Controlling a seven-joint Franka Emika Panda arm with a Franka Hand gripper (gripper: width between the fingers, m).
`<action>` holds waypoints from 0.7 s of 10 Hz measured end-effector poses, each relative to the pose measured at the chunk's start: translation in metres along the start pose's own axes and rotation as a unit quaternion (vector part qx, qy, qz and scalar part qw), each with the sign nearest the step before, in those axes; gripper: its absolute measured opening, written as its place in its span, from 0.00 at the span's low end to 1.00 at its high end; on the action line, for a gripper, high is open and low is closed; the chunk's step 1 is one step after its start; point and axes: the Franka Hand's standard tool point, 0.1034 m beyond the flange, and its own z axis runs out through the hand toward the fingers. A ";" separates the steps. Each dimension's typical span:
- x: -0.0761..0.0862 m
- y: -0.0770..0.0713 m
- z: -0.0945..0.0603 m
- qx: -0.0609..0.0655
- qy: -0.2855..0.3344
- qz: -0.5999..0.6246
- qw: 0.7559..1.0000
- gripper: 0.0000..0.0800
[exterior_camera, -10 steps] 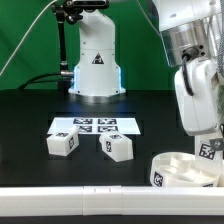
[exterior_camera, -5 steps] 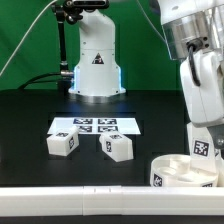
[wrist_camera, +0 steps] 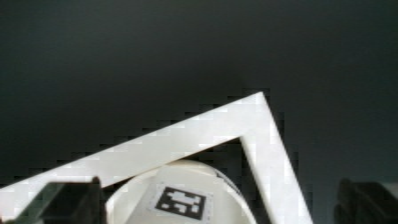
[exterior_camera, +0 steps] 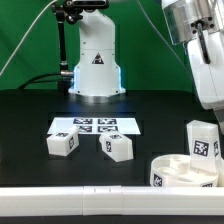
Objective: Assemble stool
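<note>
The round white stool seat (exterior_camera: 178,171) lies at the exterior view's lower right. One tagged white leg (exterior_camera: 203,140) stands upright on its right side, free of any grip. In the wrist view this leg (wrist_camera: 178,198) shows from above with its tag up. My gripper (wrist_camera: 214,206) is open, its dark fingertips (wrist_camera: 73,198) wide apart on either side of the leg and clear of it. The arm (exterior_camera: 207,70) hangs above the leg at the right edge. Two more legs (exterior_camera: 63,143) (exterior_camera: 116,148) lie loose on the black table.
The marker board (exterior_camera: 95,125) lies flat behind the two loose legs. A long white bar (exterior_camera: 70,192) runs along the table's front edge. Two white bars meet in a corner (wrist_camera: 246,118) in the wrist view. The robot base (exterior_camera: 96,62) stands at the back.
The arm has let go of the leg and risen. The leg, earlier covered by the hand, now stands alone on the seat.
</note>
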 end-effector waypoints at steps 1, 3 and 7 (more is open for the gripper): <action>0.000 0.003 0.000 -0.013 0.005 -0.061 0.998 0.81; -0.007 0.004 -0.006 -0.055 0.006 -0.182 0.982 0.81; -0.009 0.004 -0.011 -0.059 0.001 -0.375 0.925 0.81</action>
